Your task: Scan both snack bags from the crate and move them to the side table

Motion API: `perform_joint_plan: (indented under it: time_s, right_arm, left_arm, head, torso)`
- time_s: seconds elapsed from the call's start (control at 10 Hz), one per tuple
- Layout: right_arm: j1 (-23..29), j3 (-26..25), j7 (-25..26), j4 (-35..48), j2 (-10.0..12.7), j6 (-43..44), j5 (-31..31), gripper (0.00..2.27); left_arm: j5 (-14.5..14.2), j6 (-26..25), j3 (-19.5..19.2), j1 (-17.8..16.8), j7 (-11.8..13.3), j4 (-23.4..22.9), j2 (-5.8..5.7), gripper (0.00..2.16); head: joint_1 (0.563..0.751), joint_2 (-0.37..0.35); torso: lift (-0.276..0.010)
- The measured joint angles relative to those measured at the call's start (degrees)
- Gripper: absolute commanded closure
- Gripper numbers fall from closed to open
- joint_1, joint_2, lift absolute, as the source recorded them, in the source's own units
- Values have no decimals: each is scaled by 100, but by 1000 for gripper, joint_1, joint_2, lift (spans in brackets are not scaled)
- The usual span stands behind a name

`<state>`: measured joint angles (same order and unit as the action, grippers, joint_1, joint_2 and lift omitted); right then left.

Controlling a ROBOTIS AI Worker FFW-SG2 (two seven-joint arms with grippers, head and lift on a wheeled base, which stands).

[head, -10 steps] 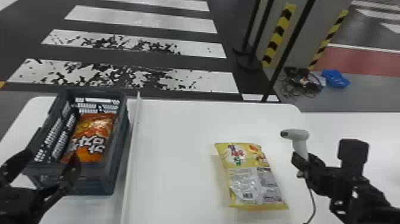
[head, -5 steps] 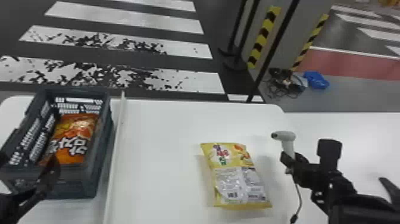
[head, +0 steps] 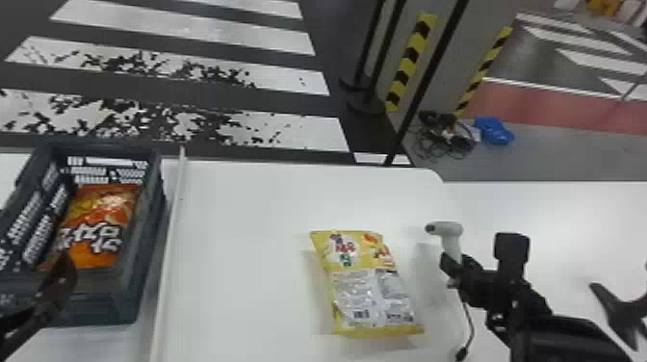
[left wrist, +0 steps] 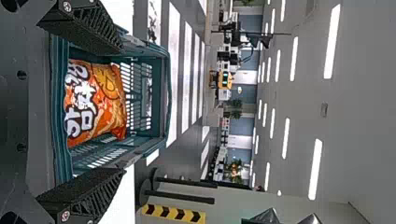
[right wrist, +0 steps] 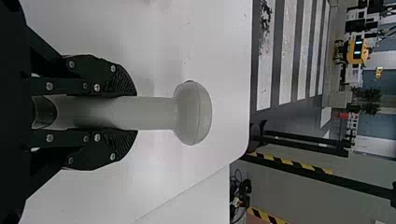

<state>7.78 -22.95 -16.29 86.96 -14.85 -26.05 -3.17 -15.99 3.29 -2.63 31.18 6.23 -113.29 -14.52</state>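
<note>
At the front end of the crate (head: 110, 305), my left gripper (head: 36, 298) shows in the head view. In the left wrist view the left gripper (left wrist: 86, 112) stands open, its fingers wide apart, with the crate (left wrist: 161, 93) beyond. An orange snack bag (head: 98, 224) lies inside the crate; the same orange bag (left wrist: 95, 102) appears between the fingers, farther off. A yellow snack bag (head: 368, 284) lies on the white table, right of the crate. My right gripper (head: 452, 269) is shut on the scanner (head: 450, 236); in its wrist view the right gripper (right wrist: 133, 113) clasps the scanner's handle (right wrist: 156, 113).
A raised white strip (head: 171, 240) runs between crate and yellow bag. The side table (head: 553, 207) adjoins the white table (head: 250, 216) at the right. The scanner's cable (head: 469, 322) trails toward the front. A dark forked object (head: 621, 310) stands at the right edge.
The head view has turned to the right, so the crate, yellow bag and scanner sit farther left in it. The scanner remains in my right gripper, and both bags lie where they were.
</note>
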Motion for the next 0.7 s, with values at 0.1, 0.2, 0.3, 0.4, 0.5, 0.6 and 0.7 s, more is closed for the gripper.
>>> perform_joint_plan:
  time_s: [0.1,0.2,0.3,0.4,0.5,0.6,0.7]
  right_arm:
    - [-3,6,-1,-57,0,33,0,2219]
    - [-4,19,-25,-119,0,68,2,2219]
    - [-10,30,-48,-184,-1,95,2,2219]
    - [-20,39,-54,-239,-3,127,3,2219]
    - [-23,43,-65,-284,-7,157,7,2219]
    - [-23,45,-73,-320,-9,176,9,2199]
    - [-23,47,-89,-340,-10,179,9,2051]
  left_arm:
    - [0,0,4,-4,0,-2,-5,100]
    - [0,0,7,-11,-6,-4,-10,100]
    - [-1,2,9,-19,-8,-3,-14,100]
    - [-7,0,9,-23,-8,-1,-15,100]
    - [-9,-3,9,-24,-8,0,-18,100]
    - [-13,-4,9,-24,-8,-2,-23,100]
    - [-17,-3,9,-24,-8,-6,-28,100]
  head:
    - [695,-295]
    - [695,-295]
    - [695,-293]
    - [695,-292]
    - [695,-292]
    - [695,-292]
    - [695,-292]
  torso:
    - [-99]
    - [-99]
    - [-99]
    - [-99]
    - [-99]
    - [-99]
    - [-99]
